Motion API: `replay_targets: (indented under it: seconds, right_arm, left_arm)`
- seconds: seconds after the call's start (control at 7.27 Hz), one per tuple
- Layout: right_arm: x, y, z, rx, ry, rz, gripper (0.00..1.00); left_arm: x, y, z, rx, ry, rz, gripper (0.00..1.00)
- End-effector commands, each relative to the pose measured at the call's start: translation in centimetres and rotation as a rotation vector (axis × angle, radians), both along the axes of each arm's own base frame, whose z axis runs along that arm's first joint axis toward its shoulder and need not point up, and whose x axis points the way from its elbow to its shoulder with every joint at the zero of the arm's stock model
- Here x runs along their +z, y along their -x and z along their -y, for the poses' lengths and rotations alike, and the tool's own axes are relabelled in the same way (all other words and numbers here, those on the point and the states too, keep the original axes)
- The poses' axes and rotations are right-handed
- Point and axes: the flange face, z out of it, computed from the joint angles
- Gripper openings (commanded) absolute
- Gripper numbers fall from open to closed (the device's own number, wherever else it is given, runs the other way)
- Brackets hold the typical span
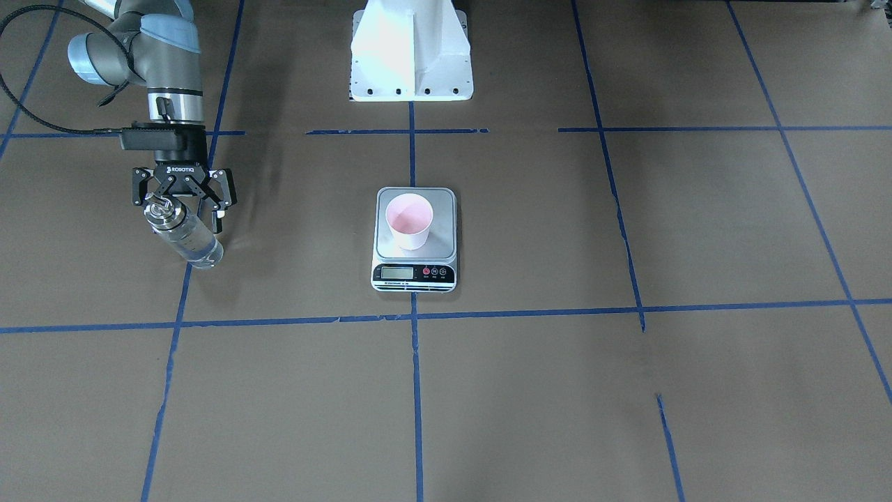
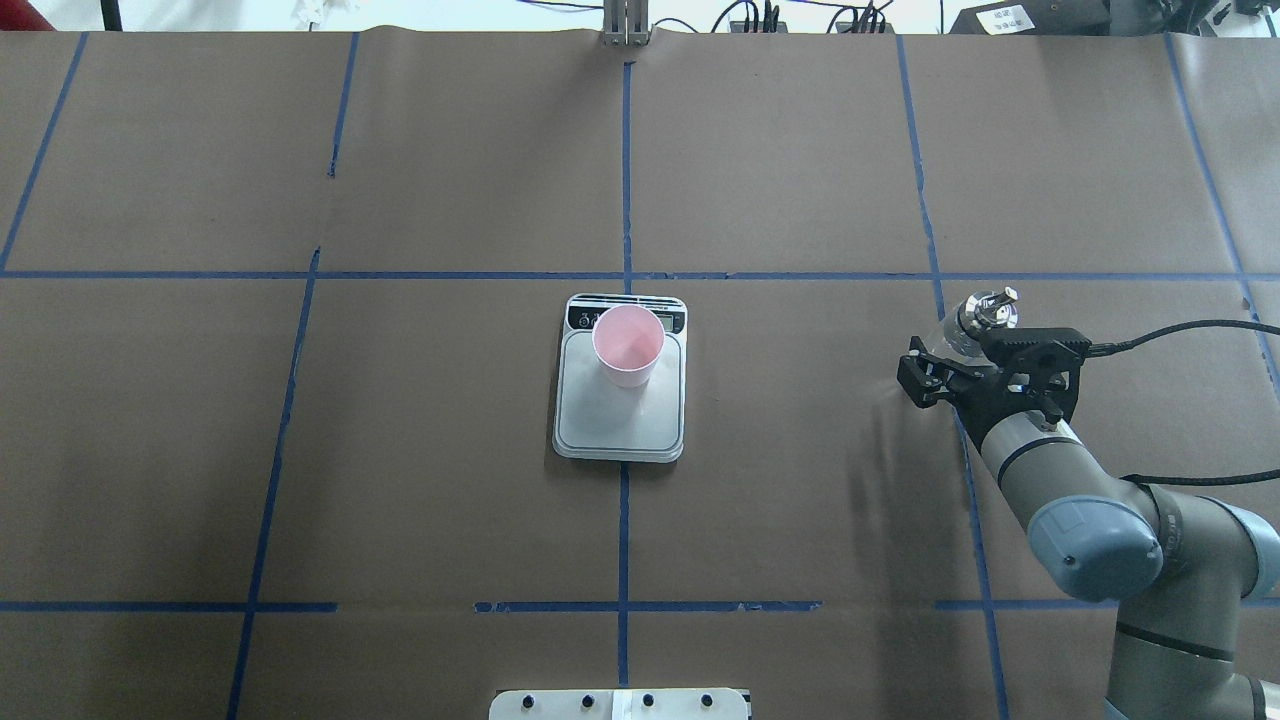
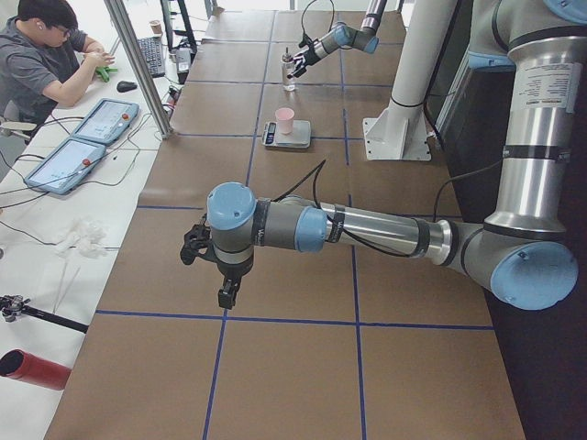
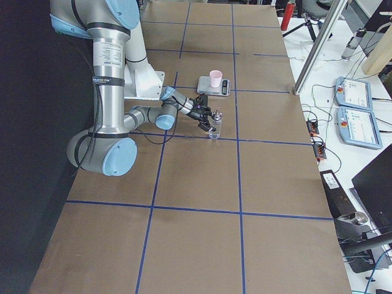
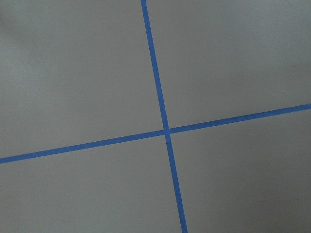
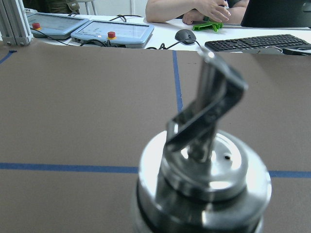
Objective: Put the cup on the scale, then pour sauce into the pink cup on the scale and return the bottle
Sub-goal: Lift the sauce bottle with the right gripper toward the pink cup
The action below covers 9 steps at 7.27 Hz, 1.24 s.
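The bottle [image 1: 185, 237] is stood upright, well to the robot's right of the cup [image 1: 410, 221] seated on the scale [image 1: 415, 273]; the right gripper [image 1: 182, 208], the nearer one, is spread wide about its neck, seemingly unclamped; the left gripper is open.

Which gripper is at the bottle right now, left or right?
The right gripper, open at the top of the upright bottle. The left gripper hangs over the table far off, on the other side of the scale.
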Motion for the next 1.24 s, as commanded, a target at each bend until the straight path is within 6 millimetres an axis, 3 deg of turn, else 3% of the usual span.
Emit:
replay_targets:
  seconds: [0.0,0.55,0.69,0.83,0.96,1.1]
  right_arm:
    - [0.2,0.4,0.5,0.016,-0.006,-0.008,1.00]
    - [1.4,0.8,0.6,0.020,0.004,-0.021,0.98]
    - [1.2,0.9,0.6,0.021,0.004,-0.015,0.93]
    - [0.2,1.3,0.9,0.041,-0.010,0.007,0.26]
    - [0.1,1.3,1.0,0.046,-0.014,0.006,0.00]
    - [0.0,1.2,1.0,0.048,-0.016,0.006,0.00]
  left_arm:
    - [0.1,0.0,-0.1,0.000,0.001,0.000,1.00]
    - [0.1,0.0,-0.1,0.001,0.001,0.000,1.00]
    - [0.1,0.0,-0.1,0.001,0.000,0.000,1.00]
    - [0.1,0.0,-0.1,0.001,0.000,0.000,1.00]
    - [0.0,0.0,-0.1,0.000,0.001,0.000,1.00]
    - [0.0,0.0,-0.1,0.000,0.001,0.000,1.00]
